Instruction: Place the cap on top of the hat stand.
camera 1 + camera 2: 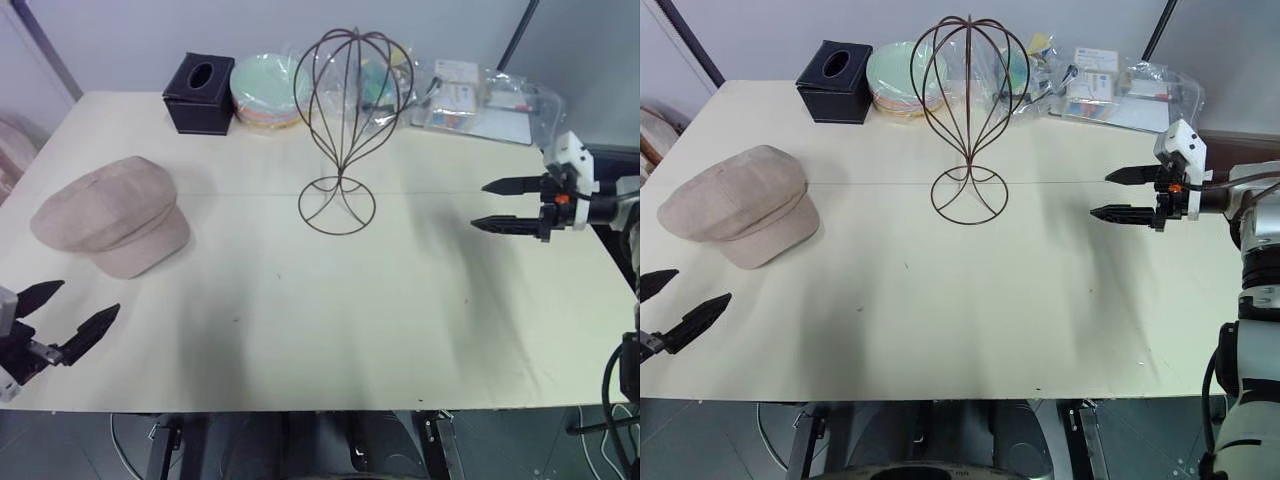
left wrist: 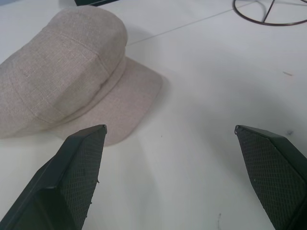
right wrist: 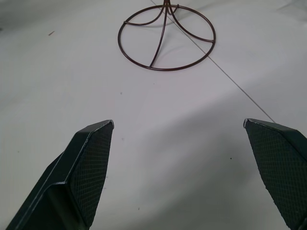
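Note:
The beige cloth cap (image 1: 112,213) lies flat on the left side of the table, brim toward the front. A dark wire hat stand (image 1: 343,120) stands upright at the table's middle back, its ring base (image 3: 166,38) on the surface. My left gripper (image 1: 75,308) hovers open near the front left corner, just short of the cap (image 2: 62,72), with nothing between its fingers. My right gripper (image 1: 486,205) is open above the right side of the table, pointing toward the stand and well apart from it.
A black tissue box (image 1: 199,92), a stack of pastel plates (image 1: 268,90) and clear plastic bags of items (image 1: 480,100) line the table's (image 1: 330,330) far edge behind the stand.

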You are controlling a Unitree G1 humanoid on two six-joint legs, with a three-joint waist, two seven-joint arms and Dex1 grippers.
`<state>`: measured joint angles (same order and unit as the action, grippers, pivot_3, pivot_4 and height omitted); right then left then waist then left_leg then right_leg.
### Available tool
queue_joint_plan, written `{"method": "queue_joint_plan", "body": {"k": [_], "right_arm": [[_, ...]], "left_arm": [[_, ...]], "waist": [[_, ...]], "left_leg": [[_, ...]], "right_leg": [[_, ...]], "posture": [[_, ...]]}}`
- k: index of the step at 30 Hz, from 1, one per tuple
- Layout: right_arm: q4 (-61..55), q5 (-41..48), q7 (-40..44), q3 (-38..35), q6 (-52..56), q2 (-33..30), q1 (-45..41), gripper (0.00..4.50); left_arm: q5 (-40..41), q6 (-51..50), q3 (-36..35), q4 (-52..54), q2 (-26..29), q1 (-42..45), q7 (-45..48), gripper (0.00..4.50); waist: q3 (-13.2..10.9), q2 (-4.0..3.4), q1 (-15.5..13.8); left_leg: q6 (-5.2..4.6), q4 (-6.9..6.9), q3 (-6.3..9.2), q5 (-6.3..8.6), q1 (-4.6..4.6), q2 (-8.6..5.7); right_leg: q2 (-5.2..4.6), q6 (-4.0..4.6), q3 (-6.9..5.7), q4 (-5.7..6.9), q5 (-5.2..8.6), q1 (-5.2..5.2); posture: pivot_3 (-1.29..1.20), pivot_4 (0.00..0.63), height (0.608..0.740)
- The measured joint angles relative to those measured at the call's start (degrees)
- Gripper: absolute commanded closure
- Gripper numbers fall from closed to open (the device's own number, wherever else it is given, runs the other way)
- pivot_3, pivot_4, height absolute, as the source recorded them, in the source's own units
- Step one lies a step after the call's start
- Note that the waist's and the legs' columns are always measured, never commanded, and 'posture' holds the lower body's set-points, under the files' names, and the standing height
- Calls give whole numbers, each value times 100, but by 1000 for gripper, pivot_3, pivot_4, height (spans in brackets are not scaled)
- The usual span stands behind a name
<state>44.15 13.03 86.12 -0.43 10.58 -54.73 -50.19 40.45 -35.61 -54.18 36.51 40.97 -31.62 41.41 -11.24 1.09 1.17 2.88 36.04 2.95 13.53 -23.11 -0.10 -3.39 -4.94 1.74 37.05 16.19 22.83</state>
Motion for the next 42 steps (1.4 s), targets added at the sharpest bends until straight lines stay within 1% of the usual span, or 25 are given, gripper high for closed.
{"method": "queue_joint_plan", "body": {"k": [10,13,15,16,18,20,22,25,27,29,32,36,39,42], "right_arm": [[128,-71,-12,-9,-203,2,0,53],[174,-72,-150,-59,-176,79,-4,53],[48,-5,-124,-72,25,101,29,53],[-197,92,-80,-112,155,97,122,53],[-910,314,14,-219,436,60,413,53],[-1948,728,99,-360,983,-22,920,53],[-3067,1237,83,-547,1694,-78,1448,53],[-4660,2116,-94,-836,2695,-146,2020,53],[-5333,2579,-252,-995,3130,-159,2130,53],[-5920,3181,-558,-1246,3667,-169,2177,53],[-6394,3886,-988,-1466,4187,-160,2052,53],[-6599,4638,-1496,-1700,4621,-165,1750,53],[-6603,5030,-1837,-1792,4786,-160,1560,53],[-6633,5137,-1997,-1808,4797,-178,1536,53]], "left_arm": [[-238,97,180,-46,1,154,-46,0],[-306,119,421,10,2,213,-74,0],[-733,265,811,216,91,168,-169,0],[-1110,408,1108,359,203,125,-267,0],[-1849,656,1661,507,363,144,-540,0],[-2686,814,2246,480,437,298,-960,0],[-3471,885,2829,384,481,579,-1418,0],[-4588,904,3639,132,465,1211,-2146,0],[-5110,915,4002,-100,435,1513,-2472,0],[-5616,994,4505,-507,256,1983,-2787,0],[-6097,1017,5059,-1098,17,2500,-3049,0],[-6561,942,5384,-1794,-221,2985,-3275,0],[-6820,1001,5591,-2298,-311,3316,-3416,0],[-7041,1025,5699,-2737,-413,3654,-3610,0]], "waist": [[0,0,0],[0,-1,0],[-1,-3,-1],[-1,-3,-11],[1,-7,-29],[2,-11,-54],[2,-13,-66],[2,-14,-60],[2,-13,-49],[3,-14,-53],[4,-10,-50],[4,-10,-54],[5,-9,-59],[5,-8,-70]], "left_leg": [[0,1,0,0,0,-1],[0,2,1,0,1,-1],[0,2,0,0,0,-2],[0,1,1,0,0,-2],[0,-1,3,0,0,-3],[-1,-1,8,1,-1,-2],[-2,0,14,1,-4,-2],[-3,6,18,1,-5,-2],[-3,9,19,1,-6,-2],[-3,9,20,2,-6,-2],[-3,13,26,2,-12,-2],[-4,13,31,2,-15,-2],[-4,15,34,1,-17,-3],[-5,16,36,1,-17,-3]], "right_leg": [[2,-1,0,1,0,-1],[2,-1,0,2,-1,-1],[2,-1,2,2,-1,-1],[2,-1,3,3,-1,-1],[3,-2,3,4,-1,-1],[6,-4,2,5,-2,-2],[6,-11,-1,8,-6,-2],[6,-21,-5,12,-11,-3],[6,-23,-9,12,-13,-3],[5,-24,-11,12,-13,-4],[5,-27,-17,12,-15,-1],[4,-30,-23,13,-17,0],[2,-39,-25,14,-22,0],[-4,-42,-27,15,-23,-1]], "posture": [[0,150,740],[0,150,740],[0,150,740],[0,150,740],[0,150,740],[0,150,740],[0,150,740],[0,150,740],[0,150,740],[0,150,740],[0,150,740],[0,150,740],[0,150,740],[0,150,740]]}}
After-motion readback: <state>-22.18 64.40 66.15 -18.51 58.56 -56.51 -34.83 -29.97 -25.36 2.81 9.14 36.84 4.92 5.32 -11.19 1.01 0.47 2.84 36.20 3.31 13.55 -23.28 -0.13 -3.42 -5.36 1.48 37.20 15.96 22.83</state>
